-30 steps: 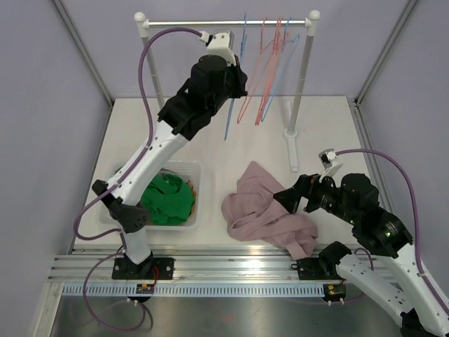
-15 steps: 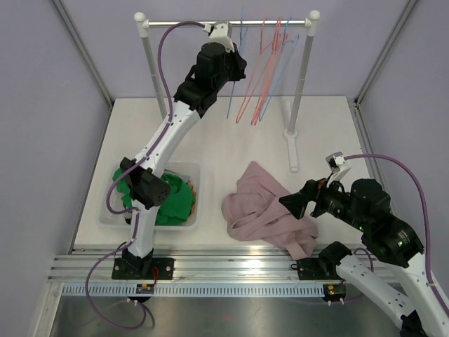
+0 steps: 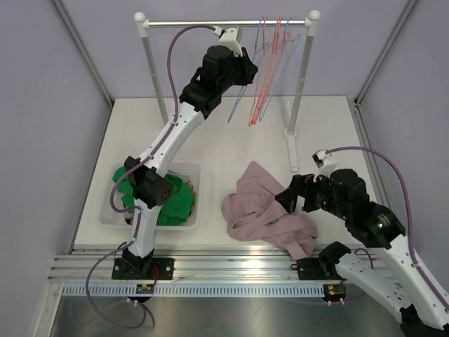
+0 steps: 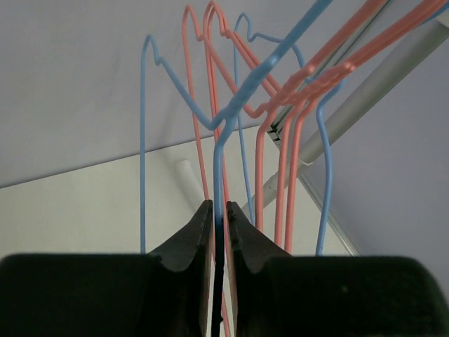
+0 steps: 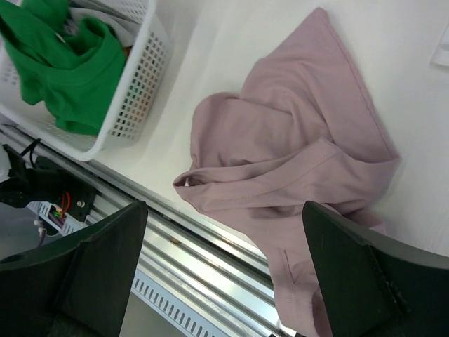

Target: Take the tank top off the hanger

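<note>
The pink tank top (image 3: 263, 210) lies crumpled on the table, off any hanger; it also shows in the right wrist view (image 5: 280, 161). My right gripper (image 3: 291, 198) is open and empty, hovering above the top's right side (image 5: 224, 205). My left gripper (image 3: 242, 70) is raised just under the rack's rail and is shut on the wire of a blue hanger (image 4: 219, 175), which hangs from the rail (image 3: 237, 105). The jaws stand almost together with the blue wire between them (image 4: 219, 210).
Several pink and blue empty hangers (image 3: 270, 63) hang on the rail (image 3: 189, 23) beside the held one. The rack's right post (image 3: 298, 91) stands behind the top. A white basket (image 3: 196, 189) with green clothing (image 3: 168, 203) sits at the front left.
My left gripper has moved right along the rail with the blue hanger, closer to the other hangers. My right gripper has shifted slightly down over the tank top.
</note>
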Robot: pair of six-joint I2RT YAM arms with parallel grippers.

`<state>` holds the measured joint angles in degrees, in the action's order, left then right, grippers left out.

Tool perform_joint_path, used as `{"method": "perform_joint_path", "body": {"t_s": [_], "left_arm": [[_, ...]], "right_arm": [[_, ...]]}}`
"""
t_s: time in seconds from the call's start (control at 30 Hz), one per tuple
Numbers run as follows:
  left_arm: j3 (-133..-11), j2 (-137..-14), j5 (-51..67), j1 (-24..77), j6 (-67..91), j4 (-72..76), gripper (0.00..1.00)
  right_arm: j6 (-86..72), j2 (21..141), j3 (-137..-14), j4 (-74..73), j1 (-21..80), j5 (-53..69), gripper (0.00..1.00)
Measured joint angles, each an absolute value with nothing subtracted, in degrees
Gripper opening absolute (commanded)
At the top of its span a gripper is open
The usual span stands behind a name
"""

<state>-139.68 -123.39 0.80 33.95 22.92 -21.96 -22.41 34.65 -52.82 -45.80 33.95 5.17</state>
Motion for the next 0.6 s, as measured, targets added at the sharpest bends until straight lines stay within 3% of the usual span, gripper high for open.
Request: {"method": "perform_joint_path", "body": {"t_s": [0.1, 0.17, 0.23, 0.3, 0.33, 0.6], "left_arm": [[-139.7, -123.3, 0.9, 34.0, 22.7, -22.3, 0.39], [-138.2, -122.5, 0.5, 34.0, 22.7, -22.8, 0.60], [-135.3, -121.0, -0.3, 34.0, 22.6, -23.3, 0.63], [-132.6, -119.2, -1.1, 34.0, 22.4, -24.0, 0.75], [-131.2, -118.1, -1.5, 34.0, 22.3, -24.3, 0.99], [-115.3, -100.8, -3.5, 34.0, 22.6, -24.4, 0.99]], "right_arm": [[-23.2, 39.8, -51.5, -44.7, 34.0, 4.6, 1.00], [-23.9, 42.9, -50.7, -43.9, 34.0, 4.4, 0.99], [-24.4, 46.1, -49.8, -42.7, 34.0, 4.4, 1.00], [-24.8, 47.8, -48.8, -41.7, 34.0, 4.3, 1.00], [-25.1, 48.3, -48.4, -41.3, 34.0, 4.1, 1.00], [-26.7, 54.4, -47.9, -37.7, 34.0, 1.4, 0.99]]}}
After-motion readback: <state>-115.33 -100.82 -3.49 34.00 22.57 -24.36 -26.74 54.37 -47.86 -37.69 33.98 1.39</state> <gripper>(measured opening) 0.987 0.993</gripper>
